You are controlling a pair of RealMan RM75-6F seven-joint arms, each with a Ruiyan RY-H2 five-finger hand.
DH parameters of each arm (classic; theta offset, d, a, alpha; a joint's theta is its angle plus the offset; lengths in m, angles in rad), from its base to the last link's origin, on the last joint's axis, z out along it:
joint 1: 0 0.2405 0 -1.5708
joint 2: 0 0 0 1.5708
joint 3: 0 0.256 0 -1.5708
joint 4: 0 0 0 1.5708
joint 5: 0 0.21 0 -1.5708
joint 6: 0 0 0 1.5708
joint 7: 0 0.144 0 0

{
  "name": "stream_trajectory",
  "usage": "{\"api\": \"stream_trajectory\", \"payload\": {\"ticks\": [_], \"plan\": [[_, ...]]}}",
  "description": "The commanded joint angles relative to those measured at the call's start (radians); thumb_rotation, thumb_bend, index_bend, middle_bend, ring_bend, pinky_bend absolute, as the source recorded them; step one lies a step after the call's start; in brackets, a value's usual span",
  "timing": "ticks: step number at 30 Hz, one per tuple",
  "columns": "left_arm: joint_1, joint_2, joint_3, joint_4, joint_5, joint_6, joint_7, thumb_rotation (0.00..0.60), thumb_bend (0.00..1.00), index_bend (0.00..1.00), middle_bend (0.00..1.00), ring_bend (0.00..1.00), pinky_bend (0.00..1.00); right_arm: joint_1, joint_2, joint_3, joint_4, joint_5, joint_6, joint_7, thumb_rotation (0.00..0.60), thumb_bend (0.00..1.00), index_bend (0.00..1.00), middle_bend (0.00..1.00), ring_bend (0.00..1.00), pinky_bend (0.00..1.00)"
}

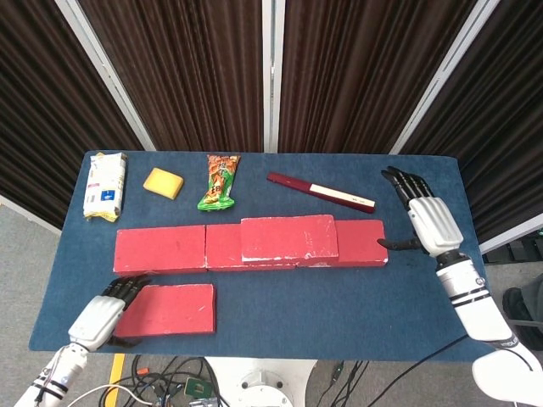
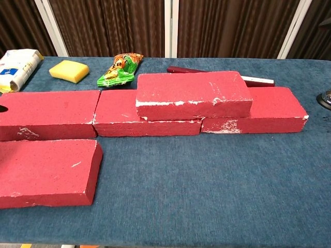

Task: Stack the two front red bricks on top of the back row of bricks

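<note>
Three red bricks form the back row point(image 1: 159, 249) point(image 2: 49, 113) across the blue table. A fourth red brick point(image 1: 288, 238) point(image 2: 191, 95) lies stacked on the row, spanning the middle and right bricks. One front red brick point(image 1: 165, 309) point(image 2: 46, 173) lies flat near the table's front left. My left hand point(image 1: 102, 315) sits at that brick's left end, fingers stretched along its corner and holding nothing. My right hand point(image 1: 428, 222) hovers off the row's right end, fingers spread and empty, thumb pointing toward the right brick. The chest view shows neither hand clearly.
Along the back lie a white packet point(image 1: 105, 185), a yellow sponge point(image 1: 164, 182) point(image 2: 68, 71), a green snack bag point(image 1: 220, 181) point(image 2: 120, 68) and a dark red stick point(image 1: 321, 192). A round metal object point(image 2: 327, 99) sits at the far right edge.
</note>
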Motion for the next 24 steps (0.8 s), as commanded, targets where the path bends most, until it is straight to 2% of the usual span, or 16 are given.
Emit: {"api": "stream_trajectory", "payload": {"ticks": [1, 5, 11, 24], "plan": [[-0.012, -0.041, -0.008, -0.028, -0.05, -0.038, 0.08, 0.6, 0.0, 0.0, 0.0, 0.0, 0.0, -0.007, -0.006, 0.003, 0.017, -0.014, -0.008, 0.014, 0.6, 0.0, 0.0, 0.0, 0.0, 0.0], [-0.029, -0.104, -0.032, -0.036, -0.096, -0.062, 0.177, 0.6, 0.0, 0.0, 0.0, 0.0, 0.0, -0.015, -0.012, 0.011, 0.029, -0.027, -0.011, 0.034, 0.6, 0.0, 0.0, 0.0, 0.0, 0.0], [-0.059, -0.172, -0.063, -0.021, -0.173, -0.102, 0.258, 0.6, 0.0, 0.0, 0.0, 0.0, 0.0, -0.03, -0.014, 0.019, 0.04, -0.038, -0.012, 0.052, 0.6, 0.0, 0.0, 0.0, 0.0, 0.0], [-0.089, -0.207, -0.074, -0.002, -0.294, -0.148, 0.301, 0.6, 0.0, 0.0, 0.0, 0.0, 0.0, -0.048, -0.012, 0.032, 0.064, -0.044, -0.033, 0.079, 0.6, 0.0, 0.0, 0.0, 0.0, 0.0]]}}
